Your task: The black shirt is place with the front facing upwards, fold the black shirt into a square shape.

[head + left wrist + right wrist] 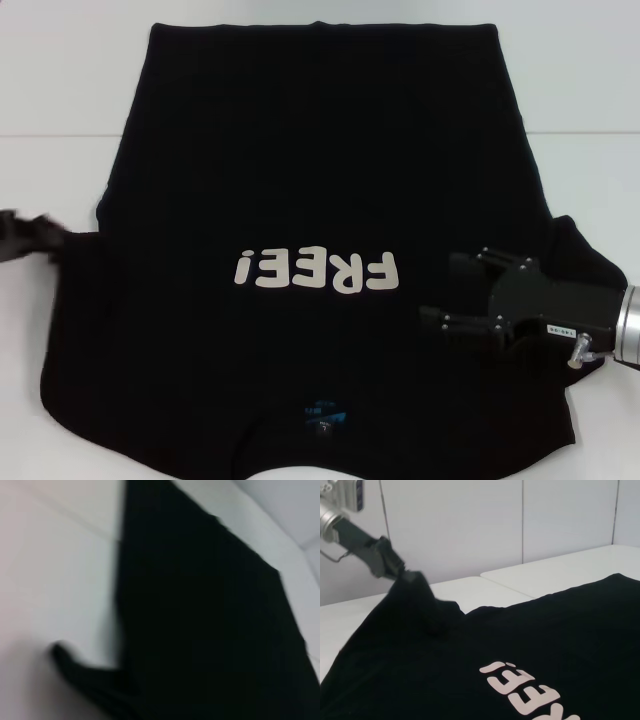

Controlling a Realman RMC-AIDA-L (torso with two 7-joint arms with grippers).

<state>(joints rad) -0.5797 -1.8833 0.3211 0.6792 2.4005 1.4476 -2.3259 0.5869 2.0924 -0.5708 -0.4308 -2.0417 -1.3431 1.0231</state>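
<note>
Table: white flat tabletop (60,400) under everything
Shirt: large black soft-fabric T-shirt (320,170) spread front-up on it, cream "FREE!" lettering (317,271) and small blue neck label (324,412) toward the robot
Right gripper: black claw (450,290) over the right sleeve, fingers spread wide, holding nothing
Left gripper: a blur at the head view's edge; right wrist view shows it (410,576) pinching the left sleeve, lifted into a peak
Left wrist view: only blurred black cloth and table

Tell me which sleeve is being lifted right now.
The left sleeve: the left tool holds it raised. The right sleeve lies flat by the right tool.
</note>
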